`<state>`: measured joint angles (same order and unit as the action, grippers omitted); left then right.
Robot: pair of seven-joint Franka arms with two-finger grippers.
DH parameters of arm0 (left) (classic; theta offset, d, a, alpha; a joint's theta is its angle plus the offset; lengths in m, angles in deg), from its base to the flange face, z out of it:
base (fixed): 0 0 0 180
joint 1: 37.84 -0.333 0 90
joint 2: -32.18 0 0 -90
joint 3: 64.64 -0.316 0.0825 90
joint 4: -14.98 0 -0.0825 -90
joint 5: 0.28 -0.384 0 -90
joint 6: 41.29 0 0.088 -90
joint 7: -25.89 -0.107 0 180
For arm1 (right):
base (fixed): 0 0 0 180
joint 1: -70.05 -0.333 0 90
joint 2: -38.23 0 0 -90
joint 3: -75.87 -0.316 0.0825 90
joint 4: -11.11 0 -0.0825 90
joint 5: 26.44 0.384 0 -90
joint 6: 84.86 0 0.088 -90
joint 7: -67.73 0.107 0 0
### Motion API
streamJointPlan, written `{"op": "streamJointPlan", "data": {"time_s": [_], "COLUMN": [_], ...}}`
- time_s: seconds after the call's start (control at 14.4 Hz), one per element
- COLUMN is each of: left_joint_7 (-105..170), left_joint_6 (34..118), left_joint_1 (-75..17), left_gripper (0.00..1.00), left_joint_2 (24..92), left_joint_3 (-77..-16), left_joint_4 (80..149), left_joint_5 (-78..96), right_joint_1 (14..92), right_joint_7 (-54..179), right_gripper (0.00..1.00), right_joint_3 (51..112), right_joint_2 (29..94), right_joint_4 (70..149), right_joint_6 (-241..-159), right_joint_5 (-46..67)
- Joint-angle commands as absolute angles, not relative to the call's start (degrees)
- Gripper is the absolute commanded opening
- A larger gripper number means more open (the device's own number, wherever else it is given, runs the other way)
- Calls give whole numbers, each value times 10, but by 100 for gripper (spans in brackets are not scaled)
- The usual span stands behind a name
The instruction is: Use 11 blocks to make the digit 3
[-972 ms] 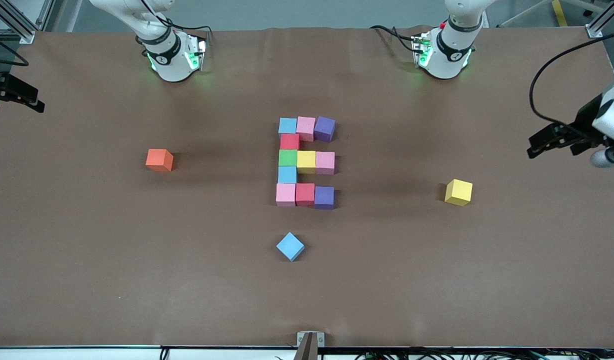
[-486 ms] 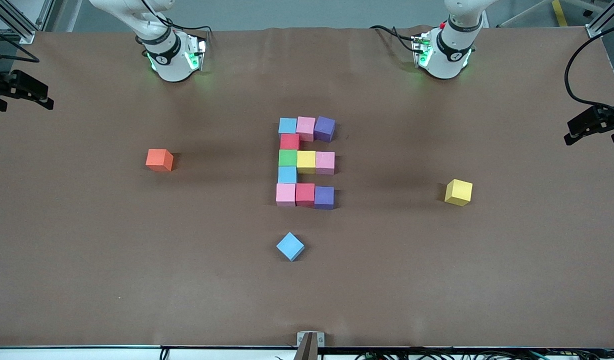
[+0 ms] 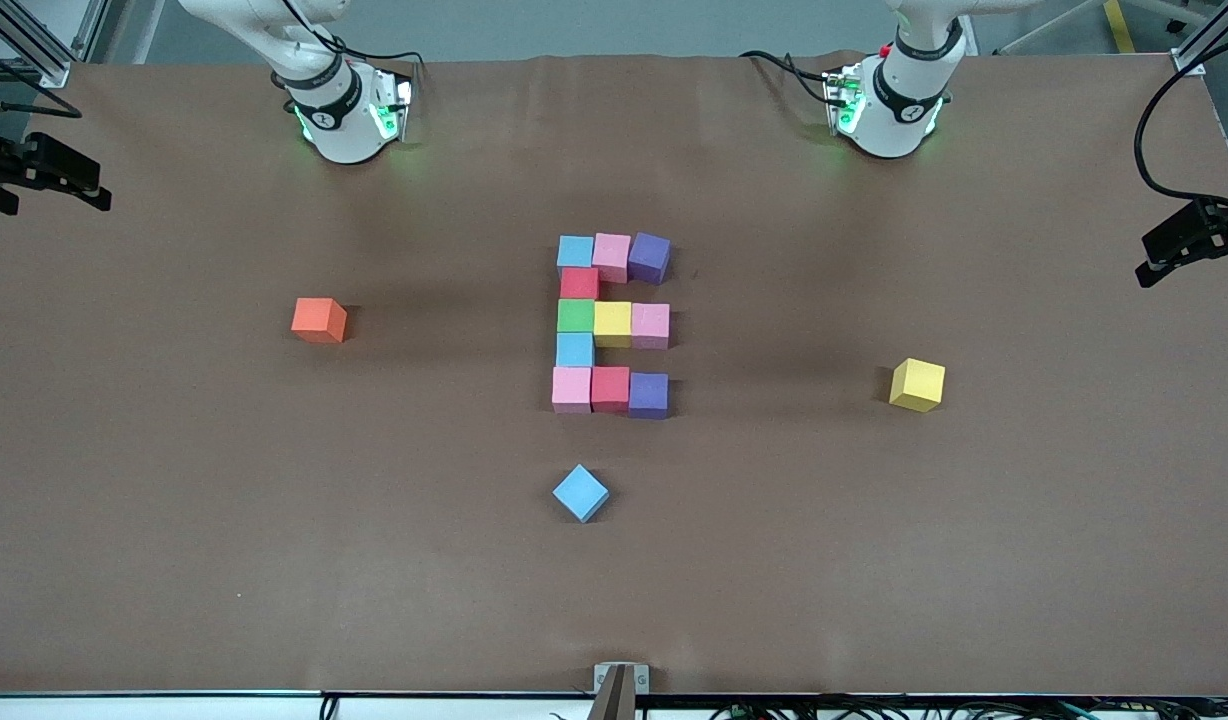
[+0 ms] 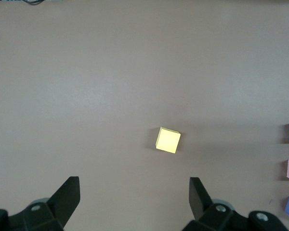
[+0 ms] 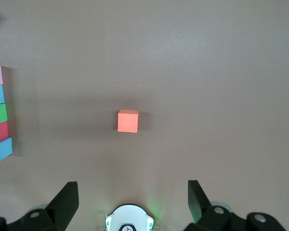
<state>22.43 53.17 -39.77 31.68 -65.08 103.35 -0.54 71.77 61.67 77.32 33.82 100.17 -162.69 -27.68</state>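
Both pairs of fingers stand spread wide with nothing between them. The left gripper [image 4: 134, 195] hangs high over the left arm's end of the table, the loose yellow cube [image 4: 168, 140] on the cloth below it; over the last second it has pulled up and outward to that edge. The right gripper [image 5: 133, 198] barely moved, parked over the right arm's end above the orange cube [image 5: 128, 120]. The left arm retreating suggests the work is finished. Well inward from both grippers, mid-table, the digit 3 [image 3: 611, 324] sits complete: eleven touching cubes, its long axis running toward the front camera, spine on the right arm's side, three rows pointing toward the left arm. A spare blue cube [image 3: 580, 492] lies nearer the camera.
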Motion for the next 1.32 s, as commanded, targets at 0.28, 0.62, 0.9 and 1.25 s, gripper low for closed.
{"op": "streamJointPlan", "data": {"time_s": [0.28,0.62,0.9,1.25], "left_joint_7": [225,253,262,259], "left_joint_6": [523,501,488,484], "left_joint_1": [-394,-394,-395,-398], "left_gripper": [100,100,100,100], "left_joint_2": [311,309,307,306], "left_joint_3": [-648,-621,-608,-609], "left_joint_4": [1017,1010,1011,1011], "left_joint_5": [3,3,2,3], "right_joint_1": [720,718,717,717], "right_joint_7": [623,619,618,617], "right_gripper": [100,100,100,100], "right_joint_3": [778,779,780,782], "right_joint_2": [330,330,329,326], "right_joint_4": [1005,1006,1006,1007], "right_joint_6": [-1634,-1637,-1641,-1651], "right_joint_5": [-249,-257,-257,-259]}}
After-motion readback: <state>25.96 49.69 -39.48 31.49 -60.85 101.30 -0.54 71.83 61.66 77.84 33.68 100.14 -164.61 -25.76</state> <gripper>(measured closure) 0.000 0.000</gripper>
